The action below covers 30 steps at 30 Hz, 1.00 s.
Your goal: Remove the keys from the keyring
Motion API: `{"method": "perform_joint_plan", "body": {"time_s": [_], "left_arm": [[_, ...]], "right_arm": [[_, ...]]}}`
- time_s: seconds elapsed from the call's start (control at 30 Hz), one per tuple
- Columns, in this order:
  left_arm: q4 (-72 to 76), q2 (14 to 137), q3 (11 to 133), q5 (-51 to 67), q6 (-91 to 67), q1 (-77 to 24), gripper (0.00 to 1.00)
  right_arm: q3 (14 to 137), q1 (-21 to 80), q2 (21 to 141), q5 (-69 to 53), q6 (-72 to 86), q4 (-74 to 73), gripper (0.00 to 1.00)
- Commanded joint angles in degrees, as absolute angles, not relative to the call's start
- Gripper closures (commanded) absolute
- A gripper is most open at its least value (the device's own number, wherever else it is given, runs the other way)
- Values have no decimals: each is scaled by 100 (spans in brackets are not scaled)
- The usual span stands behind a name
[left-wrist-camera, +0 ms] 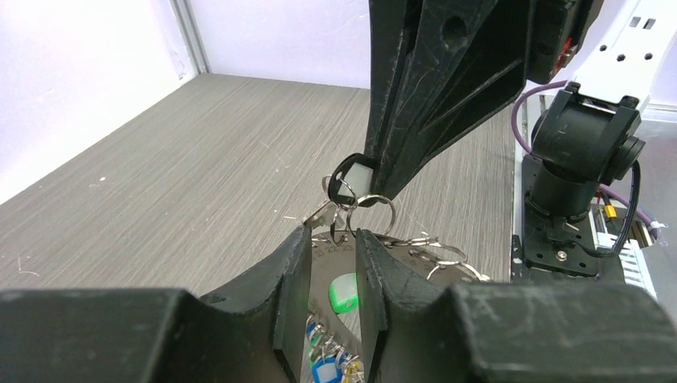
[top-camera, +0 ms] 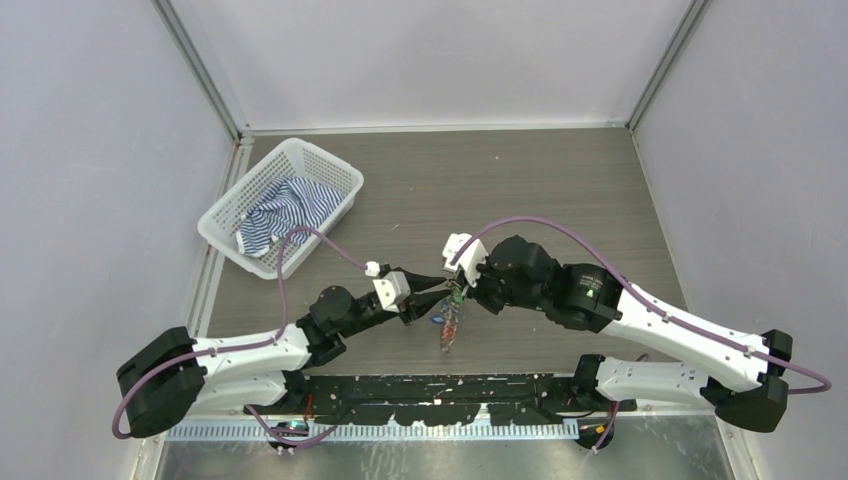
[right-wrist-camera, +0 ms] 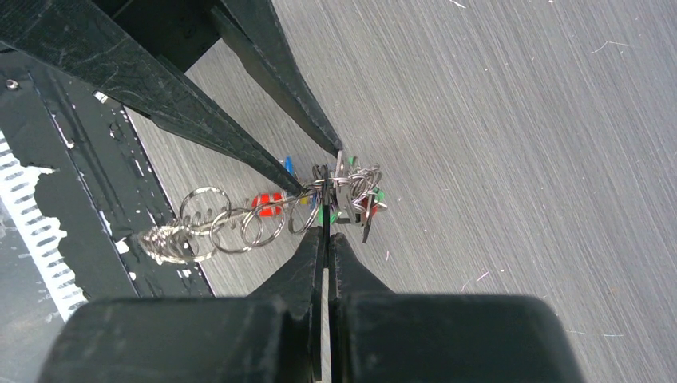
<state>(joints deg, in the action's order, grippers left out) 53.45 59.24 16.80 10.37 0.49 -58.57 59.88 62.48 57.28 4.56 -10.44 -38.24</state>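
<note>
The keyring (left-wrist-camera: 334,259), a flat silvery ring hung with small split rings, is held off the table between both grippers. My left gripper (left-wrist-camera: 333,235) has its jaws a narrow gap apart, with the keyring's rim between them. My right gripper (right-wrist-camera: 327,235) is shut on a black-tagged key (left-wrist-camera: 347,179) at the keyring's edge. The other keys (right-wrist-camera: 355,195), with green, red and blue tags, bunch just beyond its tips. In the top view the two grippers, left (top-camera: 437,290) and right (top-camera: 455,293), meet tip to tip with the keys (top-camera: 447,328) dangling below.
A white mesh basket (top-camera: 330,165) holding a striped cloth (top-camera: 285,210) stands at the back left. The black base rail (top-camera: 430,395) runs along the near edge, just below the hanging keys. Grey walls enclose the table.
</note>
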Motion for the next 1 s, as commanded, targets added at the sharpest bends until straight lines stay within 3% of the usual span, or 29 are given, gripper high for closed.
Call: {"method": "perform_joint_plan", "body": {"time_s": [0.0, 0.77, 0.97], "left_arm": [[5741, 6004, 1939, 1240, 66, -5835, 71], [6033, 6160, 1867, 1268, -149, -5836, 81], [5579, 6028, 2003, 1337, -144, -5836, 100]], "right_arm": [[6133, 6286, 5501, 500, -1120, -3331, 99], [6094, 6290, 5444, 622, -1141, -3254, 99], [6056, 6285, 5413, 711, -1175, -3192, 99]]}}
